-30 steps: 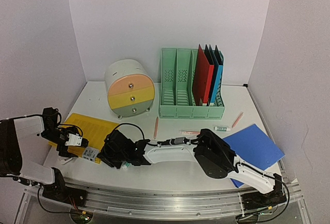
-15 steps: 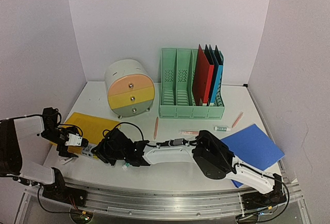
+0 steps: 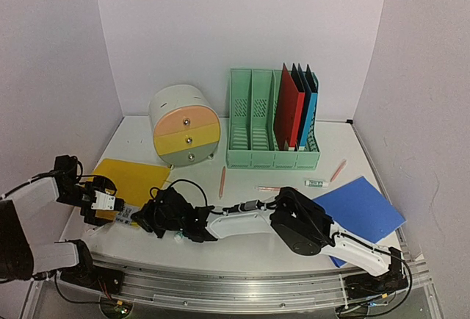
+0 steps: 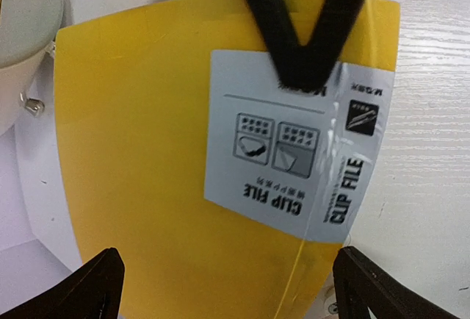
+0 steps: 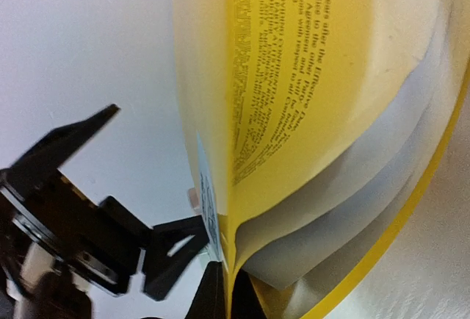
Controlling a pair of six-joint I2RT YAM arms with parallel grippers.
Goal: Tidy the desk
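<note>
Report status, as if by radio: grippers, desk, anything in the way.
Left gripper open over yellow folder. Right gripper shut on that folder's edge. Desk untidy: pens, blue folder loose off right, not in the way.

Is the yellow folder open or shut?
Partly open. The right hand pinches the top cover of the yellow folder, and the cover bows up off the white pages inside.

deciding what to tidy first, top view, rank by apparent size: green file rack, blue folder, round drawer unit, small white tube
1. green file rack
2. round drawer unit and blue folder: too alike to rank, folder partly hidden
3. small white tube
</note>
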